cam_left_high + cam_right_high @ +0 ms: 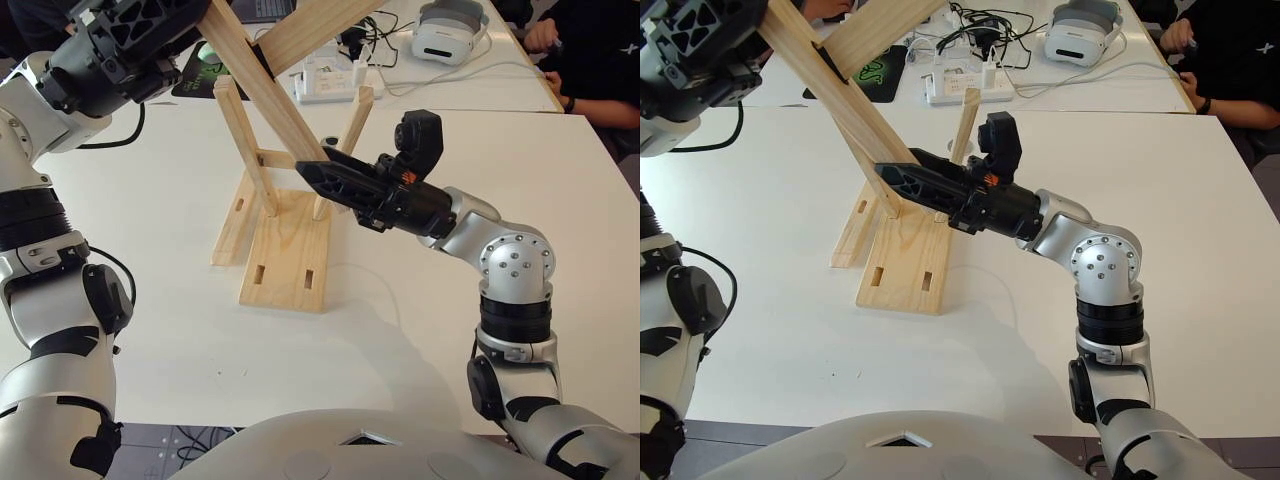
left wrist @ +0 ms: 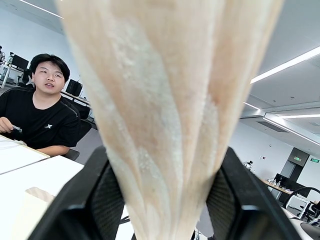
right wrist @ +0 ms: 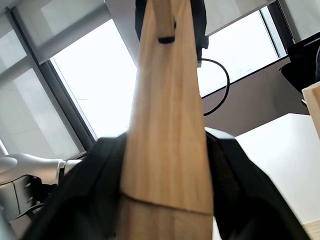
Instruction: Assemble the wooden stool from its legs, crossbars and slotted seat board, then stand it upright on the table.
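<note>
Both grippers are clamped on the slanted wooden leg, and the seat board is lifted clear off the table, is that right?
No: the seat board lies flat on the table, as the left eye view shows. The left gripper and right gripper are both clamped on the slanted wooden leg.

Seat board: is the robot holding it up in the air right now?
No, the seat board lies flat on the table, with wooden legs rising from its far end.
</note>
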Robot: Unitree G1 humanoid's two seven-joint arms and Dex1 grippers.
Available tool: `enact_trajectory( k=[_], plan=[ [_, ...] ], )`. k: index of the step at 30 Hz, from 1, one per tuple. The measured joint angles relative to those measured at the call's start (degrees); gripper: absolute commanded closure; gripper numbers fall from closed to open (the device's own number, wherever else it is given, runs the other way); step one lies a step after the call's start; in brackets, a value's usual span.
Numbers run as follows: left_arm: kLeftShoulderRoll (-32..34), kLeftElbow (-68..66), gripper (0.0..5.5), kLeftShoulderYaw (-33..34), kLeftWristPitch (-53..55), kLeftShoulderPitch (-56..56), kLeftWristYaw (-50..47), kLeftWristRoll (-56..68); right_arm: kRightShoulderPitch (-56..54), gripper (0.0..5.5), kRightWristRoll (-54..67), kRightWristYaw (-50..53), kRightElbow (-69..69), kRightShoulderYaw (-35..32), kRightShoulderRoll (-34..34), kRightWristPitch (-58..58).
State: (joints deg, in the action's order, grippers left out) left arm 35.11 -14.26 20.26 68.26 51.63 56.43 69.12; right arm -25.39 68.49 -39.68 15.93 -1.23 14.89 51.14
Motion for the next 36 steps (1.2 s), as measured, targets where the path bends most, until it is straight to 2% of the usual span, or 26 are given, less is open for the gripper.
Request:
enact_trajectory(
  k=[10, 11, 16, 20, 24, 28, 31, 36],
  plan=[
    [0.0, 0.1, 3.46, 0.0, -0.1, 0.0, -0.2, -1.1, -1.2, 3.41, -0.8, -1.4, -2.1, -0.1, 1.1, 0.0],
    [0.0, 0.1, 3.46, 0.0, -0.2, 0.0, -0.2, -1.4, -1.3, 3.06, -1.5, -1.6, -2.1, -0.1, 1.1, -0.2],
    [1.2, 0.2, 3.46, 0.0, -1.5, 0.0, 0.3, -3.2, -1.4, 2.37, -4.8, -2.3, -2.6, 0.0, 2.8, -0.8],
    [1.3, 0.2, 3.46, 0.1, -3.6, 0.0, 0.8, -4.2, -0.2, 2.26, -8.2, -3.7, -2.3, 1.0, 4.7, -1.4],
    [1.5, 1.7, 3.47, 0.2, -5.2, -0.1, 1.7, -5.0, 4.1, 2.26, -16.7, -8.8, -0.7, 5.4, 11.6, -3.9],
    [3.9, 4.1, 3.47, -0.3, -5.4, -1.3, 3.3, -5.9, 10.5, 2.26, -31.0, -13.1, -0.9, 13.9, 19.9, -10.8],
    [5.2, 4.6, 3.47, -2.1, -5.7, -2.7, 5.2, -8.0, 13.4, 2.26, -41.9, -11.6, -2.8, 19.5, 20.0, -19.0],
    [6.5, 6.4, 3.47, -3.8, -7.8, -4.0, 7.3, -10.8, 15.8, 2.26, -47.3, -8.1, -2.1, 22.3, 14.3, -25.0]
  ],
)
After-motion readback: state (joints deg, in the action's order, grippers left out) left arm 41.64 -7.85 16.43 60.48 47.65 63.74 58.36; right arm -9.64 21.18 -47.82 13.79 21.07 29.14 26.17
